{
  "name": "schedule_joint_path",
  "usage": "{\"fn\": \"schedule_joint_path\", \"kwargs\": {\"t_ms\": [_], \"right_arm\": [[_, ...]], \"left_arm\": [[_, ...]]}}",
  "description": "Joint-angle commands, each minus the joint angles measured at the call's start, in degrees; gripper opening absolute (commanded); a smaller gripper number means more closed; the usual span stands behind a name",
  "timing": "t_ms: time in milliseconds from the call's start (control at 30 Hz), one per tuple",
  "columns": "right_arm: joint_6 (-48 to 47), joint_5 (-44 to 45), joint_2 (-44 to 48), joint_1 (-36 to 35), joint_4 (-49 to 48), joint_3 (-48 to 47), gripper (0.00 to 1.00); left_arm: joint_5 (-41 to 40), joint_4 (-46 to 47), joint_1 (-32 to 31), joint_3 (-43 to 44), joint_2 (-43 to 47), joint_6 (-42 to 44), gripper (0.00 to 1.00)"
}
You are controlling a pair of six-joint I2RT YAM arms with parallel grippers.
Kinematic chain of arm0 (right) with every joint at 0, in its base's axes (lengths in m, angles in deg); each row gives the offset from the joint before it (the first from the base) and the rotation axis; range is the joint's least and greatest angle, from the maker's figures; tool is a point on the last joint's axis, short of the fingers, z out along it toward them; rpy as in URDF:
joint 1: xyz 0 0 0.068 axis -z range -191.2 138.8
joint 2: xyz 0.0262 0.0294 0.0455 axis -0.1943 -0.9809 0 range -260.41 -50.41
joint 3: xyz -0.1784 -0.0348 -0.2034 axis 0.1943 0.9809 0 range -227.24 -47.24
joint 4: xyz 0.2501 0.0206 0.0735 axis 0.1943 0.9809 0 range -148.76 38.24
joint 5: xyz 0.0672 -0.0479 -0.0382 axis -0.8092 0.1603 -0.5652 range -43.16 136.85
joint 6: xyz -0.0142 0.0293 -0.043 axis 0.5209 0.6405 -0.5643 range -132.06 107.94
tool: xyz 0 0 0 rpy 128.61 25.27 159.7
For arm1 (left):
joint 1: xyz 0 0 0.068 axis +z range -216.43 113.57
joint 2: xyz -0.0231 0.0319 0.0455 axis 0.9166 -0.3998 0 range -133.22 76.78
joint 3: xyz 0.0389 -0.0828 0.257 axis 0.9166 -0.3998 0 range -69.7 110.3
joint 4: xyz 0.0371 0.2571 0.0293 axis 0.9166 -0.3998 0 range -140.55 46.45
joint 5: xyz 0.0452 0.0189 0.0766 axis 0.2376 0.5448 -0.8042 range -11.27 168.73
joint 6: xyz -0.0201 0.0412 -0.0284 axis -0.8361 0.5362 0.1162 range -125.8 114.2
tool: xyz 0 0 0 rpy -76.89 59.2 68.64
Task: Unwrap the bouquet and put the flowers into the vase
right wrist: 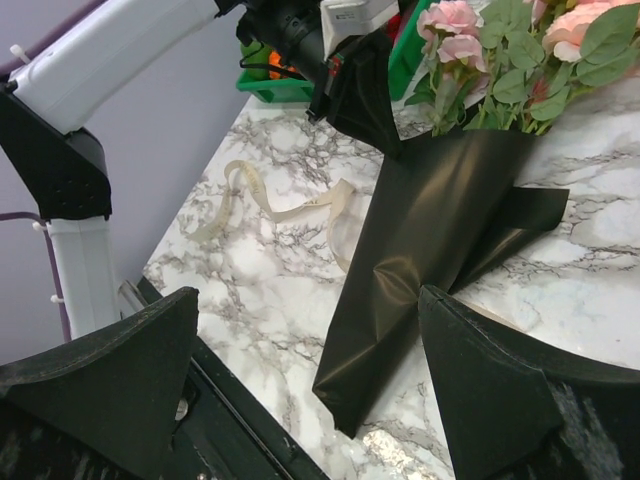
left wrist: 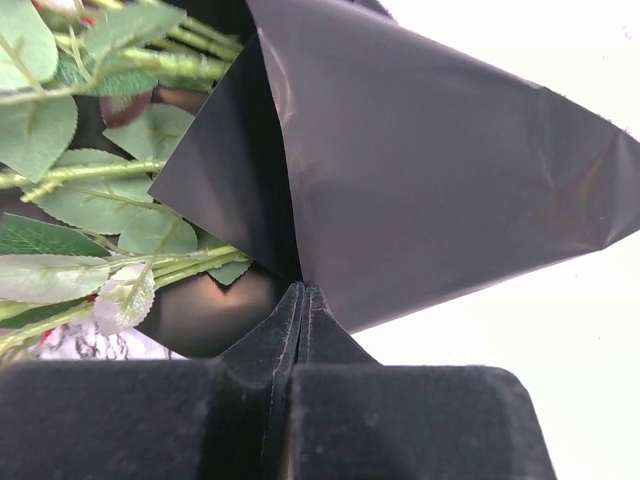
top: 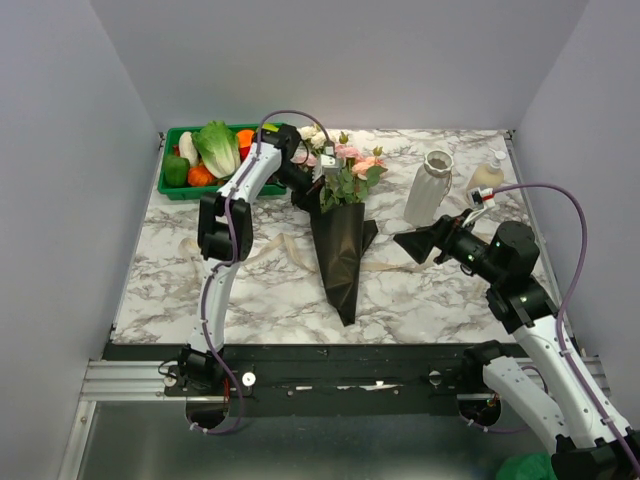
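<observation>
Marble tabletop (top: 250, 290) is carrying everything.

Bouquet (top: 340, 235) is lying flat, cone tip pointing toward the arm bases. Its flowers (top: 355, 165) are fanning out at the far end, right beside the left hand.

Green crate (top: 185, 129) of toy vegetables is sitting behind and to the left of the left hand.

Vase (top: 430, 188) is standing upright, just beyond the right hand and well to the right of the left hand.

Left hand (left wrist: 300, 300) is pinching the upper left edge of the paper wrap (left wrist: 430, 170), fingers pressed together.

Right hand (top: 405, 242) is hovering with fingers spread wide, holding nothing, pointing at the cone's right side.

Cream ribbon (right wrist: 270, 205) is lying loose on the tabletop, below the left hand.

Small capped bottle (top: 487, 177) is standing beyond the right hand.
</observation>
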Motion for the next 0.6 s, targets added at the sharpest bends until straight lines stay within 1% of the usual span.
{"fn": "schedule_joint_path", "kwargs": {"t_ms": [0,200,367,467,567], "right_arm": [[1.1,-1.6,0.6,0.1,-2.0,1.0,0.97],[1.4,-1.6,0.9,0.2,-2.1,1.2,0.97],[1.6,-1.3,1.6,0.1,-2.1,1.7,0.97],[1.7,-1.1,2.0,0.1,-2.1,1.8,0.97],[1.9,-1.3,2.4,0.2,-2.2,2.0,0.97]], "left_arm": [[3.8,-10.2,0.3,0.2,4.9,0.2,0.00],[7.6,-10.2,0.3,0.6,7.9,-2.1,0.00],[14.2,-10.2,0.2,1.5,12.1,-5.2,0.00],[16.9,-10.1,-0.3,1.6,14.9,-6.6,0.00],[17.1,-10.1,-0.3,0.0,16.8,-6.0,0.01]]}}
